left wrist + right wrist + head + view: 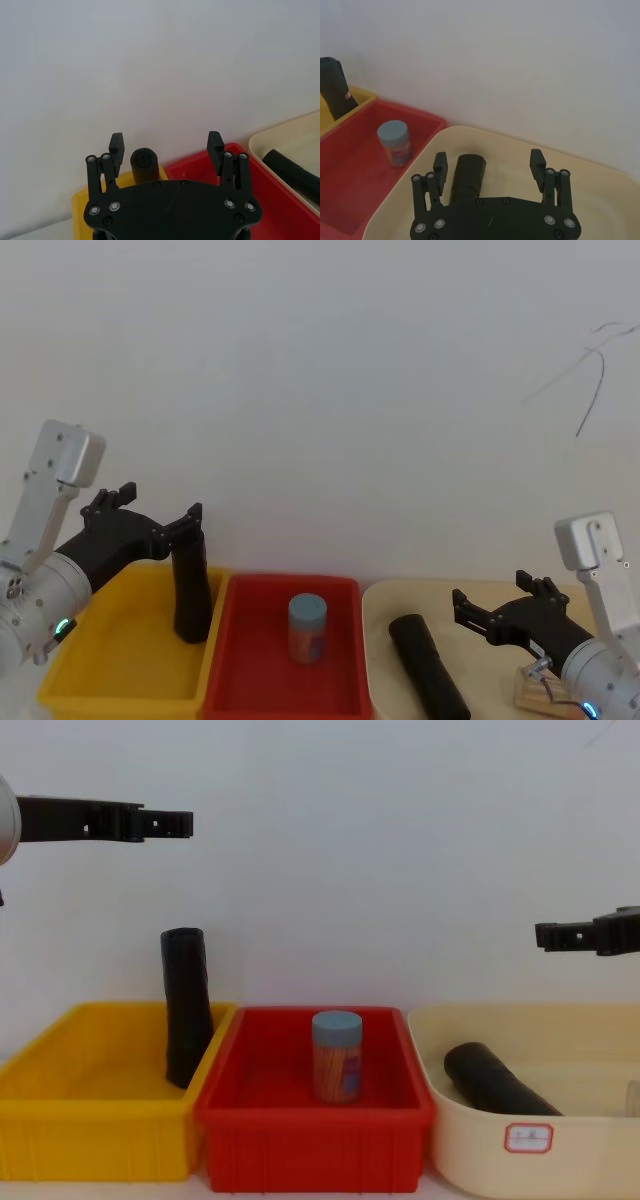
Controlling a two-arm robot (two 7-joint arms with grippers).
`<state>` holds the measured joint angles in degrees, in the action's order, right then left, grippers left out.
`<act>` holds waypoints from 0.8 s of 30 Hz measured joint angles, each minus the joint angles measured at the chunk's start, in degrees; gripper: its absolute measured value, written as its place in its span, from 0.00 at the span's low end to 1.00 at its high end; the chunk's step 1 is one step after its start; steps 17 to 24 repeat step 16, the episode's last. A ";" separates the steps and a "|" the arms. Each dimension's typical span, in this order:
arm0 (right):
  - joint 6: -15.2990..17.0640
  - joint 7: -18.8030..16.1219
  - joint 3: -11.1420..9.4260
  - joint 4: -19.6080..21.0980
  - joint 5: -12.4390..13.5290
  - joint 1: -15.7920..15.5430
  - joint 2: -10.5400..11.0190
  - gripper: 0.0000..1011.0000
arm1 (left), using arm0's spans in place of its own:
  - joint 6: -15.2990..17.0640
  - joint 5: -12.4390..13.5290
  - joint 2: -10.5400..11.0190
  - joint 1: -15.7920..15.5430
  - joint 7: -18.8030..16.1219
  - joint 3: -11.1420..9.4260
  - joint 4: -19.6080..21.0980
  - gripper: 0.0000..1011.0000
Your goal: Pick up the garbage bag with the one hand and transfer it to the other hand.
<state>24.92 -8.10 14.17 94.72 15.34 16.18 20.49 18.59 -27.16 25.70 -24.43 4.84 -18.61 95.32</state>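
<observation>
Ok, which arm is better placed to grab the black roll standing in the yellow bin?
Left. The left gripper is open, high above the black roll in the yellow bin. The right gripper is over the beige bin.

A lab-style test bench: three plastic bins, yellow [60,1120], red [310,1145] and cream [480,1155], stand side by side before a bare white wall [400,840].
</observation>
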 joint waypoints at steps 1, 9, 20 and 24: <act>0.00 0.00 0.00 0.00 -0.01 -0.01 0.00 0.99 | 0.00 0.00 0.00 0.00 0.00 0.00 0.00 0.99; 0.00 0.00 0.00 0.00 -0.01 -0.05 0.00 0.99 | 0.00 0.00 0.00 0.00 0.00 0.00 0.00 0.99; 0.00 0.00 0.00 0.00 0.00 -0.09 0.00 0.99 | 0.00 0.00 0.00 0.00 0.00 0.00 0.00 0.99; 0.00 0.00 0.00 0.00 0.00 -0.09 0.00 0.99 | 0.00 0.00 0.00 0.00 0.00 0.00 0.00 0.99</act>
